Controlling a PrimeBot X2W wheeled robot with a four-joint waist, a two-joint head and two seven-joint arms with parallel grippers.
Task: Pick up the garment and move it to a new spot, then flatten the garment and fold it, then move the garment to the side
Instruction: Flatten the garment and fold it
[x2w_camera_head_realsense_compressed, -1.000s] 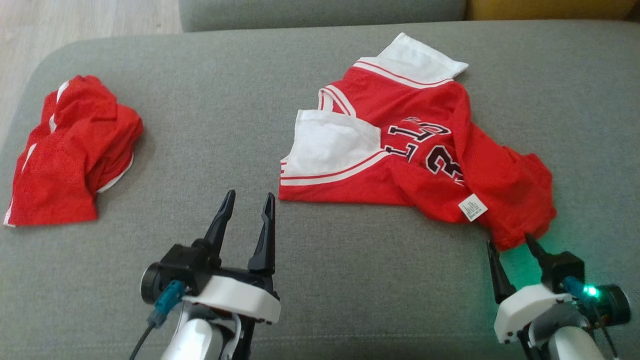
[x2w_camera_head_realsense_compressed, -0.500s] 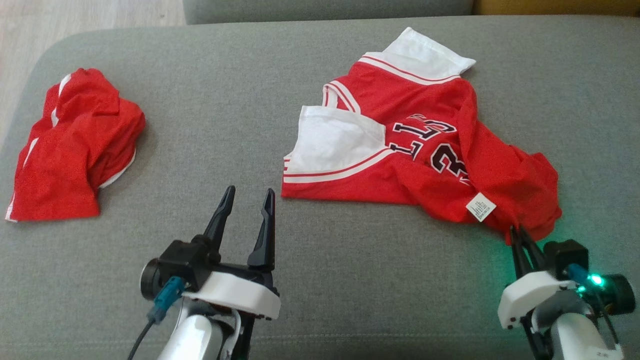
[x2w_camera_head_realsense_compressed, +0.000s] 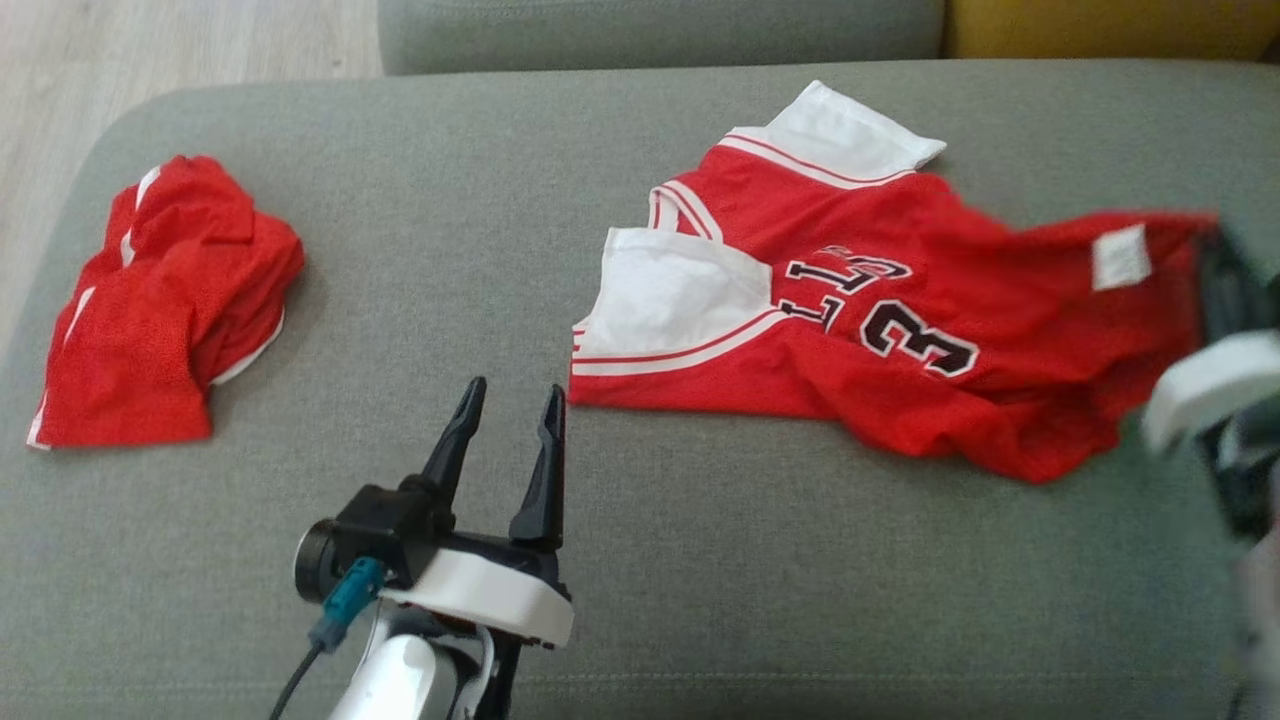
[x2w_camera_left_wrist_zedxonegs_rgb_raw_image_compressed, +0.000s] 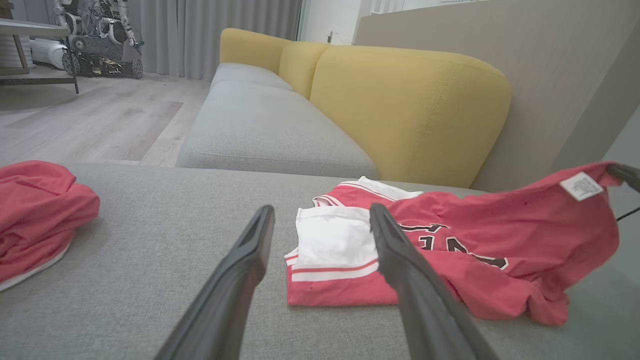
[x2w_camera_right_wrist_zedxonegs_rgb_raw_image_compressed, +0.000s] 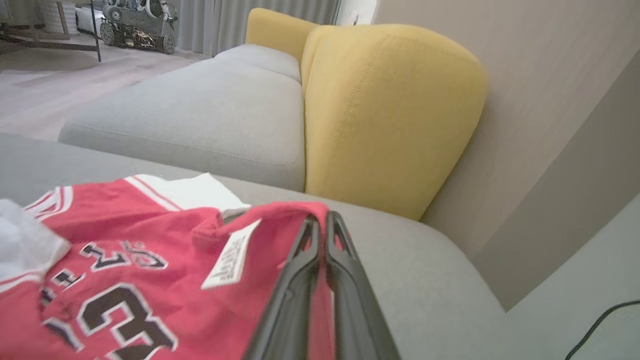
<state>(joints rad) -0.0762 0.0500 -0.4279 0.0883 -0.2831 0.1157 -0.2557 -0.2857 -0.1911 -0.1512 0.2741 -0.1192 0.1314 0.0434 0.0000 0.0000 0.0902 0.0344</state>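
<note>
My right hand (x2w_camera_right_wrist_zedxonegs_rgb_raw_image_compressed: 320, 222) is clamped shut on a red corner of the jersey (x2w_camera_head_realsense_compressed: 900, 330), beside its white label (x2w_camera_head_realsense_compressed: 1120, 257). It holds that corner lifted off the cushion (x2w_camera_head_realsense_compressed: 450, 200), out toward the cushion's right edge. In the head view this hand is blurred.

The rest of the jersey lies on the right half of the cushion, number up. One white panel points at the far edge and the other sits toward the middle. The near hem is rumpled and well back from the near edge.

My left hand (x2w_camera_head_realsense_compressed: 512, 400) hovers with its fingers apart and holds nothing. It is over the near middle of the cushion, tips just short of the jersey's near left corner.

Red shorts (x2w_camera_head_realsense_compressed: 160, 310) sit bunched by the left edge. Between them and the jersey I have a wide bare stretch of grey running from near edge to far edge, and a bare strip runs along the near edge too.

Past the far edge stand another grey seat (x2w_camera_left_wrist_zedxonegs_rgb_raw_image_compressed: 265, 125) and a yellow backrest (x2w_camera_left_wrist_zedxonegs_rgb_raw_image_compressed: 410, 105). Wooden floor (x2w_camera_head_realsense_compressed: 180, 40) shows beyond the far left corner.
</note>
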